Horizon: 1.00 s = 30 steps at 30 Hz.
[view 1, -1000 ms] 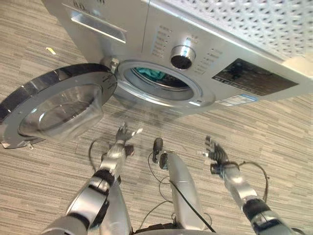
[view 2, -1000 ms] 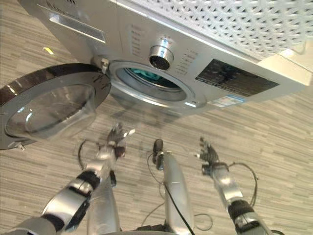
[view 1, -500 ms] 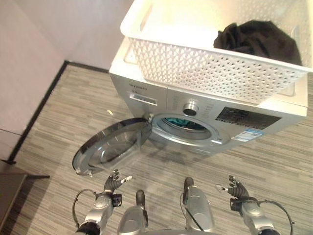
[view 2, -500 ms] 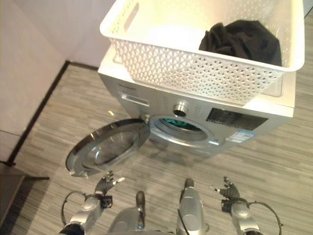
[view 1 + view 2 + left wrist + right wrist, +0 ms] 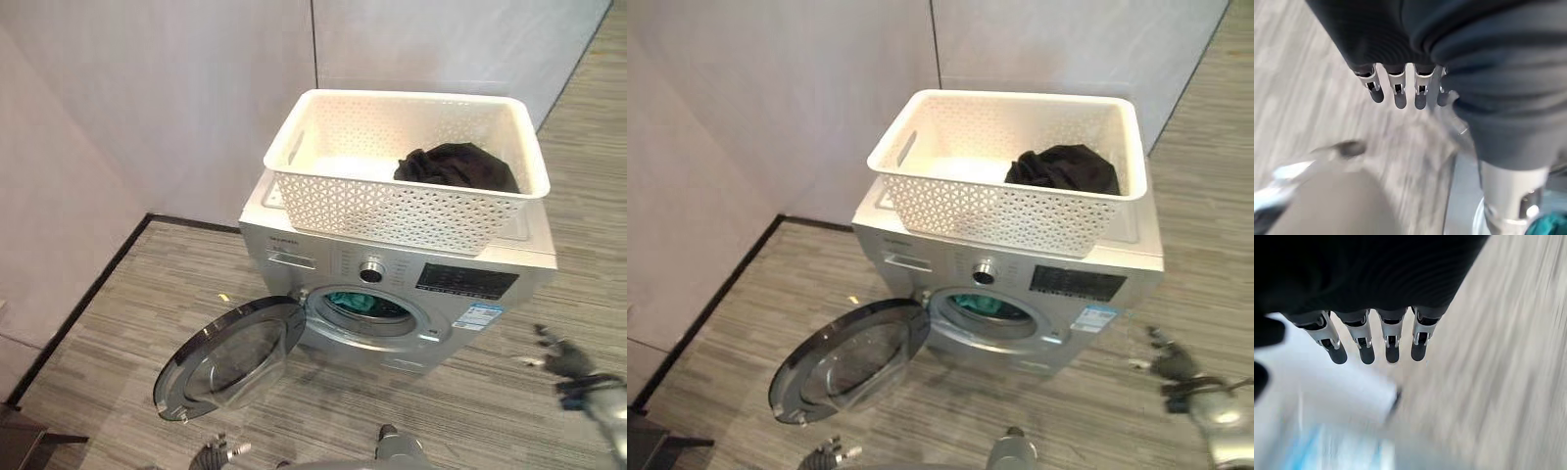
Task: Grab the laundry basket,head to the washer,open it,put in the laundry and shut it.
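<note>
While the white laundry basket (image 5: pixel 407 176) sat atop the washer (image 5: pixel 1019 284) with dark laundry (image 5: pixel 456 166) inside and the door (image 5: pixel 230 357) hung open, the empty right hand, fingers relaxed, should reach up; teal cloth (image 5: pixel 1547 227) showed at the left wrist.

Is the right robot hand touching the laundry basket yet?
Apart. In the left eye view the right robot hand hangs low over the floor, well clear of the laundry basket sitting on the washer.

Both the left hand (image 5: pixel 217 451) and right hand (image 5: pixel 560 358) hang empty, fingers straight.
</note>
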Motion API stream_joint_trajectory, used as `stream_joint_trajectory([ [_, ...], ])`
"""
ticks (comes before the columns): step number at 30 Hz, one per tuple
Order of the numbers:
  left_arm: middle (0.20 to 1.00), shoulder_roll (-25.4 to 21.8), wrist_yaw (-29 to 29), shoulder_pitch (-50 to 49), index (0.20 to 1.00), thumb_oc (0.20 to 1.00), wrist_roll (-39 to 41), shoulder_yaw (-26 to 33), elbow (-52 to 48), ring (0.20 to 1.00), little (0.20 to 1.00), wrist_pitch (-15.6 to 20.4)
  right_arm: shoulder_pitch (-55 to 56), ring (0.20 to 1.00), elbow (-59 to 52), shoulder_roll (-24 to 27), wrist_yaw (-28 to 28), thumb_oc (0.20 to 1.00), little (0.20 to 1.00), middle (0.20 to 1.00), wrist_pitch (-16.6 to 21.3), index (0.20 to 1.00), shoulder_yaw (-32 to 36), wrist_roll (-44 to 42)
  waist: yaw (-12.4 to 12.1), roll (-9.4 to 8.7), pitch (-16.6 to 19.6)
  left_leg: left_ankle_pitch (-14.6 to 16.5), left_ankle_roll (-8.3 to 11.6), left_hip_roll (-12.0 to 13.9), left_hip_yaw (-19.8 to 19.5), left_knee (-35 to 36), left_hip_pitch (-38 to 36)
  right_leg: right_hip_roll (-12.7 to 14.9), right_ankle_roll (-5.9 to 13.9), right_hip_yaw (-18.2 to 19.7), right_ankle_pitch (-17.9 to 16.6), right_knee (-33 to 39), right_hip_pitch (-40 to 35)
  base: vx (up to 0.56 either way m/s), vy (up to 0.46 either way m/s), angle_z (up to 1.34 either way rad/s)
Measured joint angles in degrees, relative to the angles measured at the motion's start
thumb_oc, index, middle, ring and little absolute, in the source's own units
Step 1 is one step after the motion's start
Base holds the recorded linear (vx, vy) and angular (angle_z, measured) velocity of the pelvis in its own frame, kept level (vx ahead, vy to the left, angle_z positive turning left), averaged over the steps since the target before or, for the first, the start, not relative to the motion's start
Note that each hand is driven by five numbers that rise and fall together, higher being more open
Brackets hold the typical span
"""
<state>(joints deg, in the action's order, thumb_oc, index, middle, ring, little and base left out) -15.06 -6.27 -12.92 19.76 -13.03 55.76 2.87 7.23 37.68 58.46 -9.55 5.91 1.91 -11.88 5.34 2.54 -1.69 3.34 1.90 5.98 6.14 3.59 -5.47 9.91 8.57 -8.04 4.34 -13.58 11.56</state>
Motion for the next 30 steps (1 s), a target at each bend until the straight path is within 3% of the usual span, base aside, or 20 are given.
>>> stream_joint_trajectory([
  [1,1.0,-0.12,-1.14,-0.22,1.0,1.0,0.03,-0.76,-1.41,1.0,1.0,0.02,-1.22,1.0,1.05,8.56,-0.92,1.0,1.0,1.0,0.0,1.0,0.3,2.26,0.52,-0.1,0.68,-0.04,0.07,-0.31,0.31,-0.15,0.58,0.0,0.13,0.34,-0.91,0.7,0.23,0.02,0.04,-0.2],
  [3,1.0,0.23,-1.69,0.45,1.0,1.0,0.03,-0.66,-0.58,1.0,1.0,0.21,-4.04,1.0,1.27,16.29,-1.93,1.0,1.0,1.0,0.0,1.0,0.38,4.49,1.21,0.05,0.69,-0.03,0.06,-0.42,0.69,-0.41,0.57,-0.06,0.27,0.93,-1.82,1.82,-0.1,0.02,0.035,-0.13],
  [10,1.0,1.98,-2.91,1.5,1.0,1.0,0.1,-0.94,1.65,1.0,1.0,-0.45,-14.95,1.0,-4.25,25.55,-1.9,1.0,1.0,1.0,0.8,1.0,3.16,4.86,1.48,-1.84,1.89,0.17,-0.17,0.06,0.62,-0.37,1.17,-0.59,0.38,0.78,-4.5,6.03,-1.83,0.01,0.005,-0.02],
  [12,1.0,1.87,-3.02,1.57,1.0,1.0,0.15,-1.44,1.59,1.0,1.0,-0.56,-21.08,1.0,-7.7,27.78,-1.7,1.0,1.0,1.0,0.93,1.0,0.12,4.77,1.31,-1.89,1.95,0.15,-0.14,0.05,0.65,-0.35,1.87,-0.7,0.48,0.64,-5.47,7.35,-1.72,0.02,-0.034,0.02],
  [14,1.0,1.29,-3.02,2.4,1.0,1.0,0.07,-2.09,1.31,1.0,1.0,-0.56,-34.81,1.0,-7.8,29.96,-1.32,1.0,1.0,1.0,2.75,1.0,-8.71,4.24,0.19,-2.45,2.23,-0.19,0.21,0.26,-0.03,-0.55,2.63,-1.08,0.35,-0.34,-7.44,10.4,-3.02,0.03,-0.045,0.14],
  [16,1.0,0.56,-2.93,2.79,1.0,1.0,-0.01,-1.98,1.81,1.0,1.0,-0.51,-42.35,1.0,-6.6,29.62,-0.23,1.0,1.0,1.0,3.67,1.0,-14.19,3.17,-1.18,-3.32,2.14,-0.75,1.13,0.45,-0.84,-0.42,2.73,-1.24,-0.03,-1.46,-8.23,12.1,-4.29,0.02,-0.054,0.18],
  [17,1.0,-0.05,-2.75,3.72,1.0,1.0,-0.07,-3.24,1.89,1.0,1.0,-0.5,-49.1,1.0,-4.88,29.19,-0.07,1.0,1.0,1.0,3.95,1.0,-20.33,2.86,-2.35,-4.05,2.08,-0.66,0.97,0.65,-0.94,-0.47,2.81,-1.64,0.04,-1.87,-8.67,13.25,-5.06,0.01,-0.032,0.14],
  [18,1.0,-0.94,-2.71,3.24,1.0,1.0,-0.15,-3.67,2.05,1.0,1.0,-0.7,-60.05,1.0,-2.17,27.22,0.19,1.0,1.0,1.0,3.63,1.0,-31.72,2.13,-2.78,-4.78,2.22,-0.8,1.18,0.74,-1.07,-0.39,2.86,-1.82,0.06,-2.2,-9.49,14.73,-5.72,0.01,-0.07,0.25],
  [19,1.0,-2.0,-2.65,3.19,1.0,1.0,-0.14,-3.76,1.38,1.0,1.0,-0.58,-70.48,1.0,-1.87,26.2,0.1,1.0,1.0,1.0,4.02,1.0,-43.84,1.34,-3.86,-6.7,2.51,-1.4,1.92,0.84,-2.36,-0.25,4.01,-2.01,-0.12,-3.31,-10.59,17.01,-5.94,0.01,-0.051,0.29],
  [20,1.0,-2.71,-2.63,3.47,1.0,1.0,-0.13,-3.92,1.26,1.0,1.0,-0.54,-73.98,1.0,-1.5,23.48,0.02,1.0,1.0,1.0,4.03,1.0,-46.23,1.34,-4.33,-7.23,2.19,-1.73,2.18,0.98,-2.91,-0.28,4.44,-2.02,-0.34,-3.82,-10.8,17.29,-6.12,0.01,-0.099,0.54],
  [21,1.0,-3.5,-2.55,4.37,1.0,1.0,-0.51,-3.36,2.48,1.0,1.0,-1.2,-86.99,1.0,-0.13,20.45,-0.62,1.0,1.0,1.0,3.28,1.0,-61.26,1.36,-4.7,-8.76,2.16,-2.24,2.78,1.16,-4.36,-0.39,5.99,-2.08,-0.14,-5.37,-11.38,18.58,-6.11,0.01,-0.048,0.54],
  [24,1.0,-4.81,-2.25,3.87,1.0,1.0,-0.47,-4.36,2.24,1.0,1.0,-1.13,-94.69,1.0,3.91,13.46,-1.56,1.0,1.0,1.0,3.59,1.0,-66.7,1.37,-7.13,-10.66,1.68,-2.56,2.71,1.27,-6.48,-0.48,7.68,-2.11,-0.36,-7.38,-11.2,18.53,-5.71,0.0,-0.044,0.41],
  [28,1.0,-5.82,-2.15,3.59,1.0,1.0,0.39,-4.24,0.02,1.0,1.0,-1.38,-96.01,1.0,7.25,10.39,-2.53,1.0,1.0,1.0,2.73,1.0,-67.51,1.49,-10.54,-12.14,0.13,-3.16,3.31,1.0,-8.84,-0.51,10.03,-1.85,-0.25,-9.78,-10.92,18.49,-4.91,-0.03,-0.04,0.33],
  [30,1.0,-7.16,-2.29,4.58,1.0,1.0,0.35,-5.66,-0.66,1.0,1.0,-1.51,-96.95,1.0,12.92,8.29,-3.41,1.0,1.0,1.0,2.67,1.0,-70.97,2.0,-10.89,-12.86,-0.16,-3.14,3.34,0.92,-10.32,-1.33,12.46,-1.76,-0.24,-10.98,-10.83,18.5,-3.72,0.06,-0.021,0.27],
])
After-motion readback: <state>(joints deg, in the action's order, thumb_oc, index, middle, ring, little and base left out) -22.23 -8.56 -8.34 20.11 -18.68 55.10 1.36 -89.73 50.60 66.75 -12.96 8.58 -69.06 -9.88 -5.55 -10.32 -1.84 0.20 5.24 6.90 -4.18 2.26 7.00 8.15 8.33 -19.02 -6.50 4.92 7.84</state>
